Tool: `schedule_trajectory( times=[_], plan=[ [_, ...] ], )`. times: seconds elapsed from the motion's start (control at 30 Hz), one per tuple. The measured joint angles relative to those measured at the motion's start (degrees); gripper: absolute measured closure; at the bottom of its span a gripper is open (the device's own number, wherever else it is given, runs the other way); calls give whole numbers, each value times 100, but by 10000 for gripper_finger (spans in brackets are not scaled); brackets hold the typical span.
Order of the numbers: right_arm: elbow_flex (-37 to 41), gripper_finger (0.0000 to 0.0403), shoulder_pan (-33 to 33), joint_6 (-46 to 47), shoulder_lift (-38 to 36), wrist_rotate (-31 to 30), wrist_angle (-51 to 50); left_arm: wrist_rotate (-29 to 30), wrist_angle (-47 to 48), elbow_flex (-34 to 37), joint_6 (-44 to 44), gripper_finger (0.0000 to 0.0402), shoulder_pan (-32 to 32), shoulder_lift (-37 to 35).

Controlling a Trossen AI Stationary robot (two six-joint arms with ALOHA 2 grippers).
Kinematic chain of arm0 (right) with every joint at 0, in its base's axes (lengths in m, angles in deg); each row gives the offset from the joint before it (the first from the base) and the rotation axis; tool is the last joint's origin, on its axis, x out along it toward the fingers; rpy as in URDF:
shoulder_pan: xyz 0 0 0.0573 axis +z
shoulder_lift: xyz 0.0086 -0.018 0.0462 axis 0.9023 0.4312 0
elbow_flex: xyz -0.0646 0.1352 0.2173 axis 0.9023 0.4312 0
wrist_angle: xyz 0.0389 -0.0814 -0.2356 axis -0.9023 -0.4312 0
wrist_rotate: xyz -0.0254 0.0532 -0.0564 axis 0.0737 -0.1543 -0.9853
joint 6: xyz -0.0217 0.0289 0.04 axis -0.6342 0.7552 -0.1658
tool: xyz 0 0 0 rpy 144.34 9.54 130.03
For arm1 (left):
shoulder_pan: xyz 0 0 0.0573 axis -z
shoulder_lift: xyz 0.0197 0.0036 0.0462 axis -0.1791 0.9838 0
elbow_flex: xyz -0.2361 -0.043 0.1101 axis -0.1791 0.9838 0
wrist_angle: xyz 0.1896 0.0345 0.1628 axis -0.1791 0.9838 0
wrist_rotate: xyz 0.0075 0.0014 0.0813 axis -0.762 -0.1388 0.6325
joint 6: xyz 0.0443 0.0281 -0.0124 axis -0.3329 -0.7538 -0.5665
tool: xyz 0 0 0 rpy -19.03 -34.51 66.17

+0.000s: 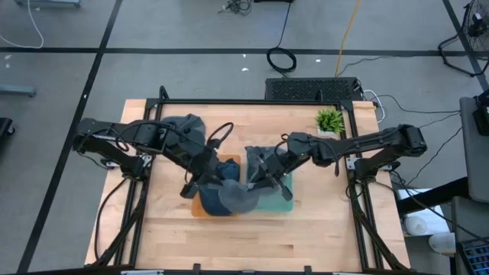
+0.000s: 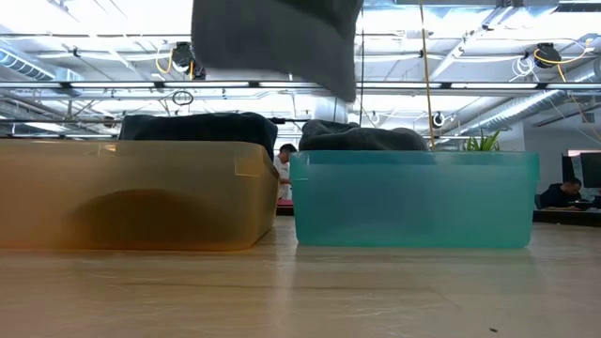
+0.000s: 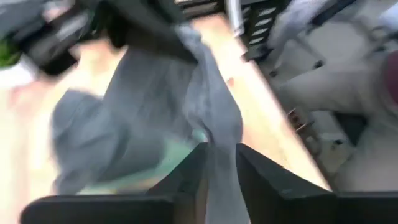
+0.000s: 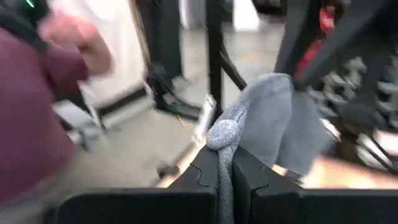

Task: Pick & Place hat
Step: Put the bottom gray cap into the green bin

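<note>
Grey knit, soft and slack, was what we had between us: the hat point(image 1: 233, 200) hung in the air over the near edge of the two bins, with our left gripper point(image 3: 219, 163) letting go of a fold of it with opening jaws and our right gripper point(image 4: 226, 163) clamped tight on a bunched, rounded edge. We judged the carry step to be in hand, so the next move called for bringing the limp cloth squarely over the translucent orange bin point(image 2: 122, 192) or the teal bin point(image 2: 413, 202), both smooth-walled plastic, before letting go.
</note>
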State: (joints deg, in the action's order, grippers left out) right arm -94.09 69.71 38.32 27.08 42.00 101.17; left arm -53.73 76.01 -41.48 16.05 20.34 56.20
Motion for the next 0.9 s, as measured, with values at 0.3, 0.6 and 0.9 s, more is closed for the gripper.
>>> schedule_trajectory(
  times=[0.3, 0.6, 0.9],
  plan=[
    [-1, 402, 361, -675, -872, -2053, -1567, 836, 808, -2, 451, 268, -58, -528],
    [-17, 403, 1022, -917, -1487, -3728, -2379, 1292, 1554, -2, 810, 261, -68, -1004],
    [-736, 403, 1610, -1041, -1405, -5194, -3700, 1916, 1934, -2, 1323, 261, -68, -1497]
  ],
)
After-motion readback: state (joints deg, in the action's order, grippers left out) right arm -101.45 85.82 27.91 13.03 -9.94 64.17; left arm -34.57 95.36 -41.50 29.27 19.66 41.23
